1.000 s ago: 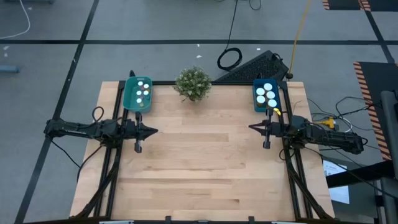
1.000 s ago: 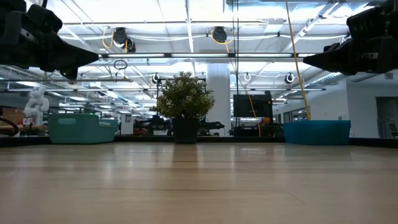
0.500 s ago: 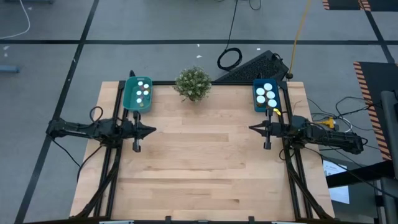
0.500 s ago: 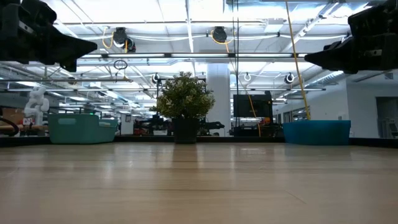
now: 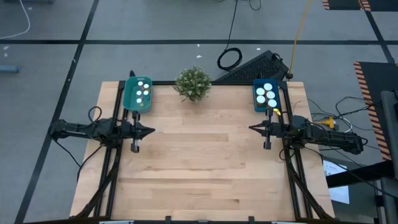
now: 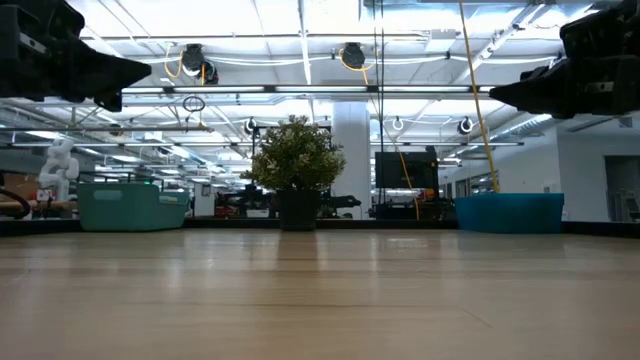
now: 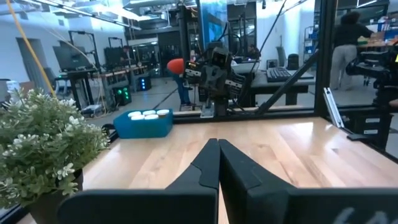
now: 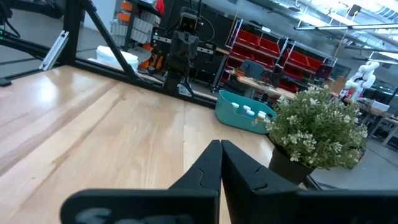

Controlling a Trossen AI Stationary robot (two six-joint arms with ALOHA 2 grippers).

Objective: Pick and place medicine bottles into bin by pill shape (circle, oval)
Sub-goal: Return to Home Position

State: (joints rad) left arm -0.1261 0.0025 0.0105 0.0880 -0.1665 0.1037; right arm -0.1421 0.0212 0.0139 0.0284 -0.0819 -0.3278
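Landmark: the potted plant (image 5: 193, 83) stands at the middle of the desk's (image 5: 199, 168) far edge.
Teal bin (image 5: 138, 93): on the left arm's side of the plant, at the desk's far corner; white-capped medicine bottles (image 5: 142, 92) stand inside it.
Blue bin (image 5: 267, 97): on the right arm's side of the plant, at the other far corner; more white-capped medicine bottles (image 5: 267, 94) fill it.
Left hand (image 5: 148, 130): over the desk's edge, nearer than the plant and just in front of the teal bin, raised above the wood; fingers pressed together with nothing between them, tips pointing across the desk.
Right hand (image 5: 253, 129): over the opposite edge, nearer than the plant and just in front of the blue bin, also raised; fingers closed tight and empty, tips pointing toward the left hand.
Desk surface between the hands: bare wood.
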